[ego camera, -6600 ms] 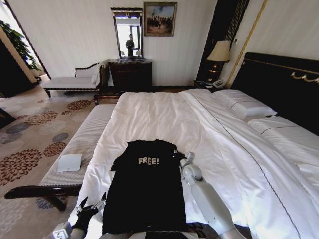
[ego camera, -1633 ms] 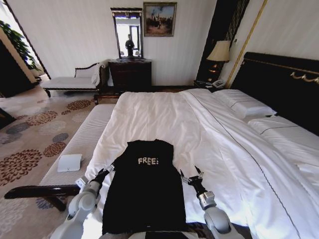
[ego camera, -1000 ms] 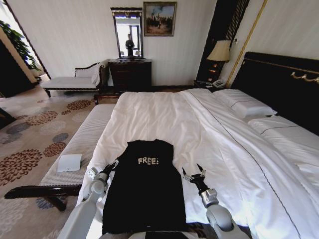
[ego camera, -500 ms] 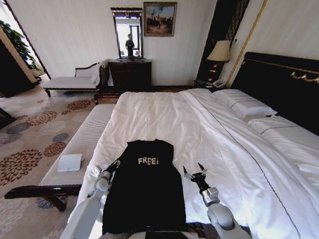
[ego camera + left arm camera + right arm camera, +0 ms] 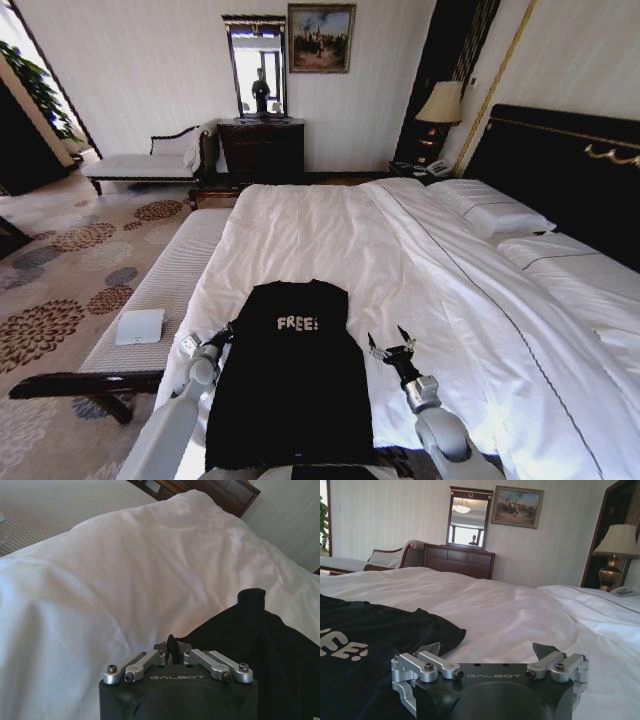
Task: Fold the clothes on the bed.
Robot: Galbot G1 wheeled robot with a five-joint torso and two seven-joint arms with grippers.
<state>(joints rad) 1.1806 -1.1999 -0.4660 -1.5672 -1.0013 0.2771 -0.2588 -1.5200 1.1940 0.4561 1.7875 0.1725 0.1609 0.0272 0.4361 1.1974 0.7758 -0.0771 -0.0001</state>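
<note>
Lying flat on the bed's (image 5: 330, 235) white duvet near its foot is the black T-shirt (image 5: 290, 375), "FREE!" print up.
The left gripper (image 5: 223, 334) pinches the shirt's left edge, fingers closed; the right gripper (image 5: 392, 349) hovers spread wide, empty, just beside the right edge.

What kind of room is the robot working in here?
Most likely a hotel bedroom. A large bed with white sheets and a tall dark headboard takes up most of the head view. Beside it a cream-shaded table lamp stands on a nightstand, and a dark wooden dresser with a framed mirror stands against the far wall.
</note>
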